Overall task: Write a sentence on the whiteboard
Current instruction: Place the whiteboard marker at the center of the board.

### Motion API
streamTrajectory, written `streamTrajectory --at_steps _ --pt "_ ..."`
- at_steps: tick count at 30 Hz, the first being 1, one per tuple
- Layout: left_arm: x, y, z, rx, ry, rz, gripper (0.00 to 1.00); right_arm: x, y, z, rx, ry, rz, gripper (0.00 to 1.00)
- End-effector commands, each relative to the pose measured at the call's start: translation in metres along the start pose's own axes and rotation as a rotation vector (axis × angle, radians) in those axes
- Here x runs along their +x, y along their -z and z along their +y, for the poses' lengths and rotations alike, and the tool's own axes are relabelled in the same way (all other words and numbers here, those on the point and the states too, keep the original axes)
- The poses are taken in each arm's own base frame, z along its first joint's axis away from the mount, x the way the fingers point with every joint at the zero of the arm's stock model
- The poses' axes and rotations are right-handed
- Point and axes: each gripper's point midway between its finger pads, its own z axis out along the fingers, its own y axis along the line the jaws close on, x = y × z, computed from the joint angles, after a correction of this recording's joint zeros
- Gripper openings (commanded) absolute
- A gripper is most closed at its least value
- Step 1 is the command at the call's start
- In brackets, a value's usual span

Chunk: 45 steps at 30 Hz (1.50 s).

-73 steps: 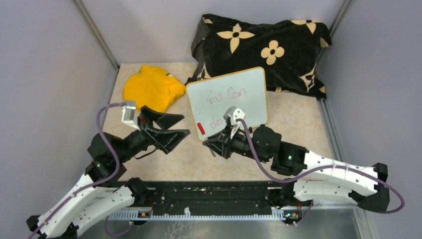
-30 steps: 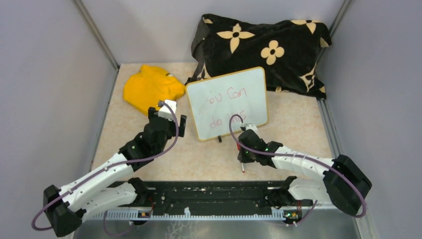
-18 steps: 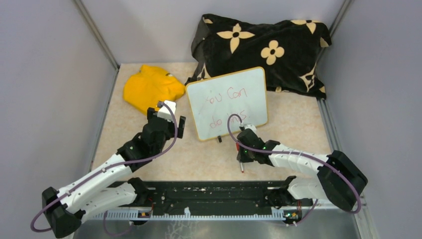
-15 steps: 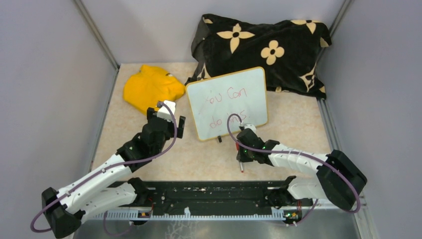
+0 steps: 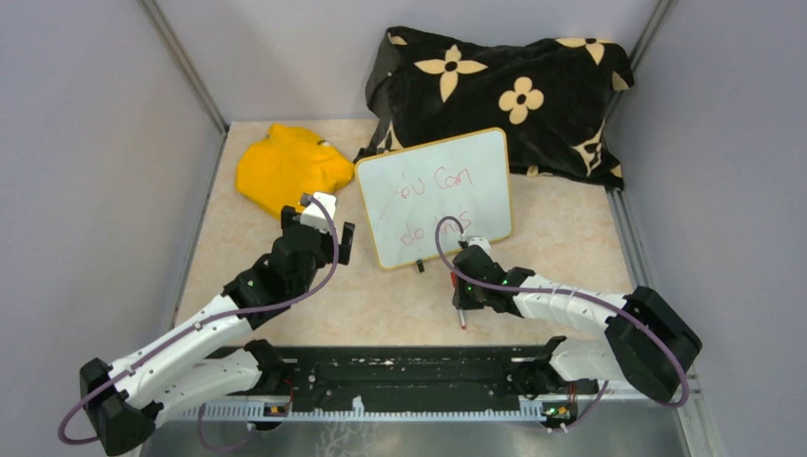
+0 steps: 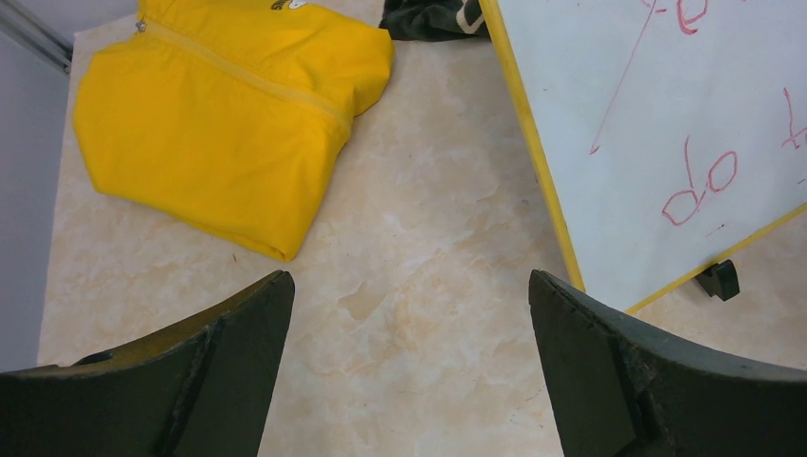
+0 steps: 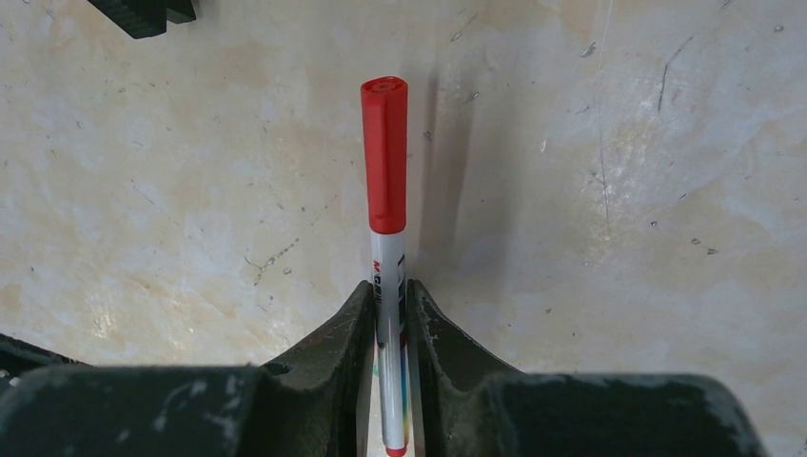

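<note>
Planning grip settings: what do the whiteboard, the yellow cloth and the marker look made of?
The whiteboard: smooth white sheet, likely laminate, yellow rim. The yellow cloth: soft matte fabric, folds and seam. The marker: glossy, probably plastic, red cap.

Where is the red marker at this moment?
In the right wrist view the marker is in the right gripper, over the table; from above, just in front of the whiteboard.

A whiteboard (image 5: pixel 481 157) carries the sentence (image 5: pixel 440 181) in thin red handwriting on two lines. The upper line reads "You Can", with a faint first letter. The lower line begins "do", clearest in the left wrist view. A cable (image 5: pixel 440 243) partly covers the next word. Print on the marker (image 7: pixel 385 162) is too small to read.
</note>
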Motion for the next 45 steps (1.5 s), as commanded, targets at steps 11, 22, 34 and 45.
streamTrajectory --at_steps 11,22,34,45 --pt "-0.0016 0.0005 -0.0028 0.010 -0.006 0.005 0.98 -0.0034 -0.0022 -0.0030 0.016 -0.016 -0.012 0.19" --pt "-0.0004 -0.0004 -0.0040 0.014 -0.010 0.009 0.98 -0.0017 -0.0029 -0.0037 0.016 -0.014 -0.007 0.17" --pt "-0.0001 -0.0004 -0.0030 0.007 -0.007 0.012 0.99 0.0006 -0.0056 -0.0033 0.012 -0.011 0.002 0.13" --pt "-0.0003 0.0003 -0.0029 0.008 -0.002 0.013 0.99 0.0029 -0.0069 -0.0038 0.007 -0.010 0.004 0.09"
